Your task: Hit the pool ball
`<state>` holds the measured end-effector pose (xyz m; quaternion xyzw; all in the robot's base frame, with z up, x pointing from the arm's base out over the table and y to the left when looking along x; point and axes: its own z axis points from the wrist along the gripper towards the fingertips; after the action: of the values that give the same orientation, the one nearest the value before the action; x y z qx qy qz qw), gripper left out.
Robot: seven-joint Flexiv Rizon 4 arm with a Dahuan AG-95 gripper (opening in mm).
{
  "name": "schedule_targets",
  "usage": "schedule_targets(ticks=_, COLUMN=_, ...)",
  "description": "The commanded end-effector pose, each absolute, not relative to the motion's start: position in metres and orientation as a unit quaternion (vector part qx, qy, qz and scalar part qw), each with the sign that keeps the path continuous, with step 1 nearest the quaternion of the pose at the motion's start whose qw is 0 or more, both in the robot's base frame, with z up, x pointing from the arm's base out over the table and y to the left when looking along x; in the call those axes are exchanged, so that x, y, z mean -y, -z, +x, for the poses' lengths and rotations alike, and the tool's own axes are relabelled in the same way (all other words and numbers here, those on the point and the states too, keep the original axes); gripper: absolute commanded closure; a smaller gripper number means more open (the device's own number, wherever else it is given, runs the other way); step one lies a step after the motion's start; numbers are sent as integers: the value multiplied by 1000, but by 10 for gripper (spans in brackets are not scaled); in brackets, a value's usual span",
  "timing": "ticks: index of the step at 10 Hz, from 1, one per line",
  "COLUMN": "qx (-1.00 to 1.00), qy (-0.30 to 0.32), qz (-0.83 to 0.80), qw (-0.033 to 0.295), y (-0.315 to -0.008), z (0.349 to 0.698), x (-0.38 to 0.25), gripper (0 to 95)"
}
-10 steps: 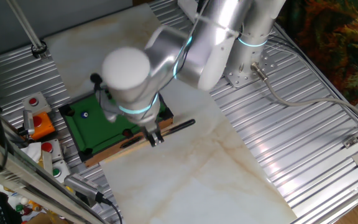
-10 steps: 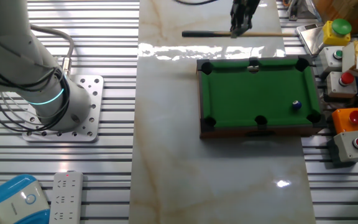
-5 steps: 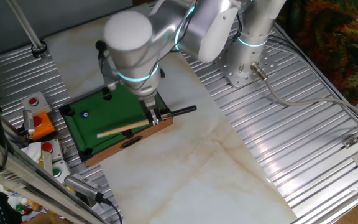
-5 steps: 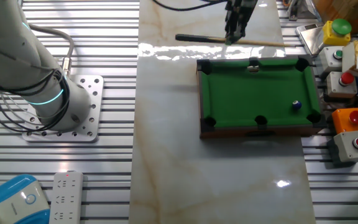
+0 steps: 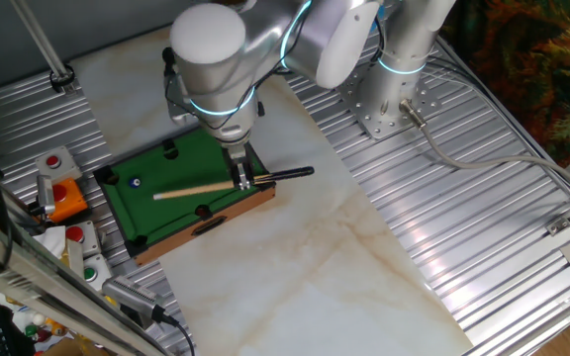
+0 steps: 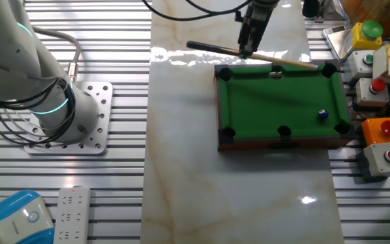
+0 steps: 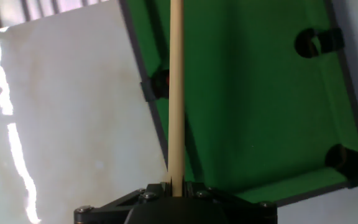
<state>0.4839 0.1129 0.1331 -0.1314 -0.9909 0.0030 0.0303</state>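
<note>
The miniature green pool table (image 5: 146, 206) (image 6: 276, 108) lies on the marble board. The tiny dark blue pool ball (image 5: 135, 182) (image 6: 323, 114) rests on the felt near one end. My gripper (image 5: 243, 181) (image 6: 246, 49) is shut on a wooden cue stick (image 5: 201, 188) (image 6: 276, 59) with a black handle, held above the table's long rail. The cue's pale tip end reaches over the felt, well short of the ball. In the hand view the cue (image 7: 176, 93) runs straight up from my gripper (image 7: 176, 185), over the table's edge (image 7: 157, 127); the ball is out of that view.
Button boxes with red and green buttons (image 6: 378, 88) (image 5: 59, 193) stand beside the table's far end. The arm's base (image 5: 394, 109) (image 6: 66, 122) is bolted to the slatted metal bench. A power strip (image 6: 73, 213) lies near the front edge.
My gripper has moved the cue it already held sideways and slightly up, so its pale end now reaches over the green felt. The ball has not moved.
</note>
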Motion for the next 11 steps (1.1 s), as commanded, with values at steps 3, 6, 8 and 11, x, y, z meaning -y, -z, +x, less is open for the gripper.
schedule_targets(ticks=3, qx=991, qy=-5, qz=-128, qw=25, y=-130, z=466, x=-73, gripper=950)
schedule_targets(ticks=6, qx=991, qy=-2, qz=-128, qw=29, y=-129, z=469, x=-67, gripper=950)
schedule_targets(ticks=8, qx=991, qy=1, qz=-128, qw=30, y=-126, z=471, x=-66, gripper=950)
schedule_targets(ticks=11, qx=991, qy=4, qz=-128, qw=28, y=-117, z=474, x=-64, gripper=950)
